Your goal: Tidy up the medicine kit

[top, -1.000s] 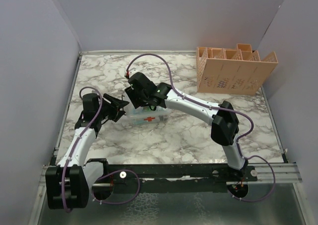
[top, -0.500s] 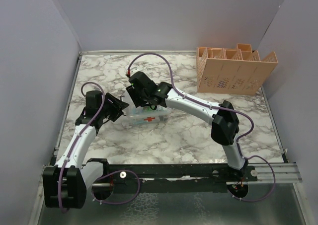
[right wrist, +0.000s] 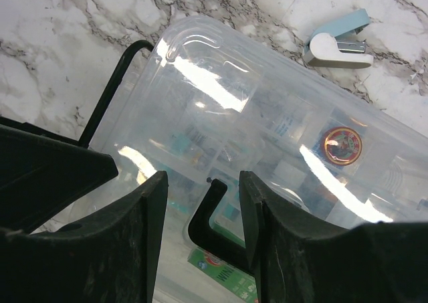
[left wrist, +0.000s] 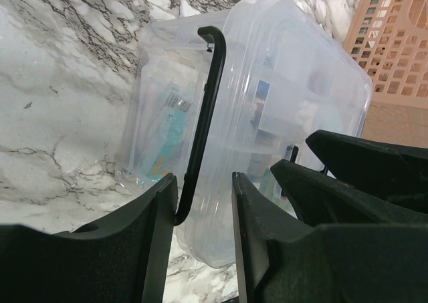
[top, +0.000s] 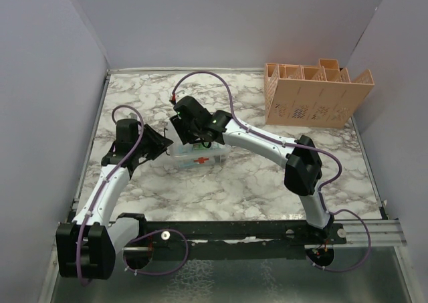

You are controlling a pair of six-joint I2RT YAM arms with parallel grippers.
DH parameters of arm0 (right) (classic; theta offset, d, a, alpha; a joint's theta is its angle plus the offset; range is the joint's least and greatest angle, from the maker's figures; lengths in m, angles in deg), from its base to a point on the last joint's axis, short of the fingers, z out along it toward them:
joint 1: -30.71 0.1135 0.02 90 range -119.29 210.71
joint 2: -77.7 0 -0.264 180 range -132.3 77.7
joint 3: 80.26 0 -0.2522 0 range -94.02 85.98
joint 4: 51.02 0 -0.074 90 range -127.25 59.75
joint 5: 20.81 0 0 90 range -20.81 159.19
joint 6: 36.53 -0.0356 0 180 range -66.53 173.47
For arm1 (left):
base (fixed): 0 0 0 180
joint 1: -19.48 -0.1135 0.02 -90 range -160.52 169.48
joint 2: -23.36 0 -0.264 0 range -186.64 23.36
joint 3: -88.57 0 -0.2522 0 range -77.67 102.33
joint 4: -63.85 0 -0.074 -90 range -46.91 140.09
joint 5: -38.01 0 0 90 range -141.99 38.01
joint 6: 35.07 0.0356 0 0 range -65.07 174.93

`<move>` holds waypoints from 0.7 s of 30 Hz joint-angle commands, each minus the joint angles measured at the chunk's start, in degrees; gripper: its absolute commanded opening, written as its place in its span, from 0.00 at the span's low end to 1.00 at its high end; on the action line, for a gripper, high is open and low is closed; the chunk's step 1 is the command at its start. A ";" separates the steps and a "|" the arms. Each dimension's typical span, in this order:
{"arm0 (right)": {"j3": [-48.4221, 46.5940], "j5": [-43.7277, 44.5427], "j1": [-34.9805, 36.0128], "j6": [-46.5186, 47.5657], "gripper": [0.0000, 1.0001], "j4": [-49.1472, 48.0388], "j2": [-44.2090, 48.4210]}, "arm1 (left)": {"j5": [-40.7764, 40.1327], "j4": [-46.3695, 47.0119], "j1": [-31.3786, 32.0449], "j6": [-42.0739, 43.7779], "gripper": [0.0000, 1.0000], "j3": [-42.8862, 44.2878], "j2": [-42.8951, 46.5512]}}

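The medicine kit (top: 200,157) is a clear plastic box with a lid and a red cross, lying mid-table. My left gripper (top: 166,144) is at its left end. In the left wrist view the gripper (left wrist: 204,199) is open, and the kit's thin black handle bar (left wrist: 207,102) runs between its fingers, next to the left one. My right gripper (top: 182,138) hangs over the kit's left part. In the right wrist view it (right wrist: 200,189) is open around a black hook-shaped latch (right wrist: 217,213) on the lid (right wrist: 267,102). Packets show inside the kit.
A small blue and white clip-like object (right wrist: 338,42) lies on the marble just beyond the kit. An orange perforated organizer basket (top: 314,95) stands at the back right and also shows in the left wrist view (left wrist: 401,42). Walls close in the table's sides.
My left arm has shifted slightly away and toward the kit, bringing its gripper closer to the kit's left end. The right arm and the kit have barely moved.
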 commanded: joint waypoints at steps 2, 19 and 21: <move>2.96 -2.85 -0.45 -1.71 0.46 7.34 -2.74 | -3.37 -8.85 1.38 4.93 0.30 -0.49 -2.67; 3.09 -2.43 -0.42 -1.88 0.46 7.06 -2.38 | -9.96 -14.76 3.86 8.48 0.36 3.53 -6.52; 3.24 -2.41 -0.46 -1.91 0.46 7.08 -2.38 | -10.50 -15.49 4.36 8.88 0.36 4.36 -6.81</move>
